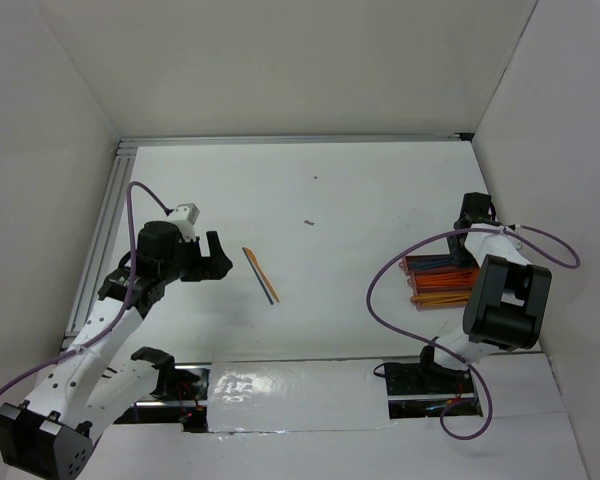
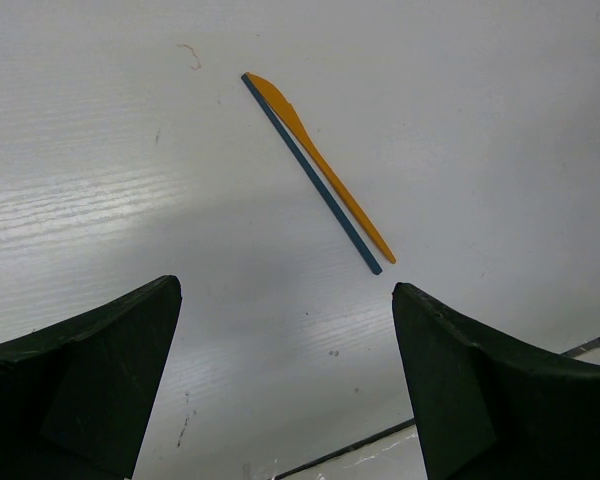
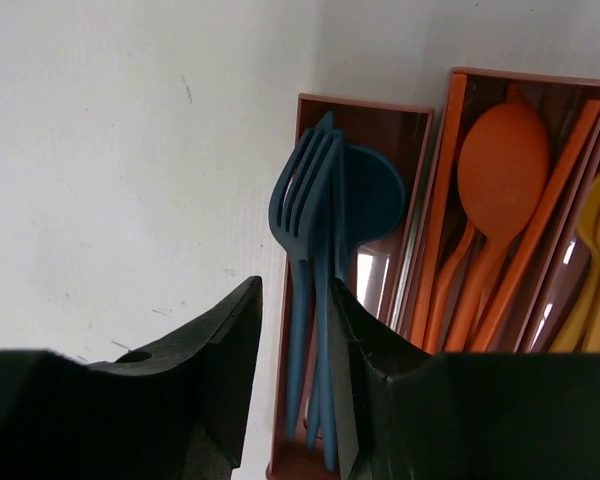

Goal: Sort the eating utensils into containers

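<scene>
Top view: an orange knife (image 1: pixel 254 264) and a blue stick (image 1: pixel 268 289) lie together, unsorted, well apart from the containers (image 1: pixel 408 266). The left gripper (image 1: pixel 220 258) faces them, probably for the next pick.
Left wrist: the fingers (image 2: pixel 100 370) are spread wide and hold nothing.
Right wrist: the right gripper (image 3: pixel 295 290) has its jaws slightly apart around the handle of the blue fork (image 3: pixel 302 190). The fork rests in the blue trough, which I judge a set-down, sorted by colour.

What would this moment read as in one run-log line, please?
left gripper: open above orange knife and blue stick on table | right gripper: open over blue fork in tray
</scene>
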You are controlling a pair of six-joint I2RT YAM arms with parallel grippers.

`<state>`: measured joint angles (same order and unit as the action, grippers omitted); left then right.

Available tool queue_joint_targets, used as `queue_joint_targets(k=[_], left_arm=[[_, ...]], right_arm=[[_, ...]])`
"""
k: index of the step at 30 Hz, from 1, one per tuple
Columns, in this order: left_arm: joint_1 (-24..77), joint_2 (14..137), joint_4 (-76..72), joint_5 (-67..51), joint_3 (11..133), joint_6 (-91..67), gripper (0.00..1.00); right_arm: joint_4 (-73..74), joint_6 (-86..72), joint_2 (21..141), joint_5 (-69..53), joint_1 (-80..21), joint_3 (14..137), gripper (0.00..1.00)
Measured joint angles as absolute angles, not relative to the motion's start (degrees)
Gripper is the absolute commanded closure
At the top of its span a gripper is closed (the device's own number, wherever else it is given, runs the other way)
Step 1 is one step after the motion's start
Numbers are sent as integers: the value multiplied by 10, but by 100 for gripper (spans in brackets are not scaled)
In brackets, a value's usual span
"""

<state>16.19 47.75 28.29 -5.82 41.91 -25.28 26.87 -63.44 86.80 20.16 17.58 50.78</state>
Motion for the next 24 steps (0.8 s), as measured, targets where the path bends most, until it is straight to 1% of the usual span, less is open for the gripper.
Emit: queue_joint_targets(k=[5, 7, 10, 13, 15, 16, 20, 24], left_arm=[[162, 476, 283, -58, 419, -253, 0], [162, 475, 283, -58, 419, -253, 0], [162, 474, 283, -58, 419, -253, 0], [162, 474, 283, -58, 419, -255, 0], [162, 475, 284, -55, 419, -258, 0], [162, 476, 284, -53, 419, -259, 0], [162, 483, 301, -31, 422, -277, 0], [162, 483, 331, 9, 430, -305, 0]], right_arm=[[280, -620, 861, 208, 162, 516, 60], [284, -596, 846, 221, 124, 534, 61], [281, -541, 819, 234, 23, 581, 60], [250, -479, 795, 230, -117, 620, 54], [222, -439, 793, 208, -222, 634, 53], [212, -427, 797, 198, -257, 635, 53], [185, -370, 854, 171, -390, 644, 52], [180, -323, 958, 147, -472, 685, 53]])
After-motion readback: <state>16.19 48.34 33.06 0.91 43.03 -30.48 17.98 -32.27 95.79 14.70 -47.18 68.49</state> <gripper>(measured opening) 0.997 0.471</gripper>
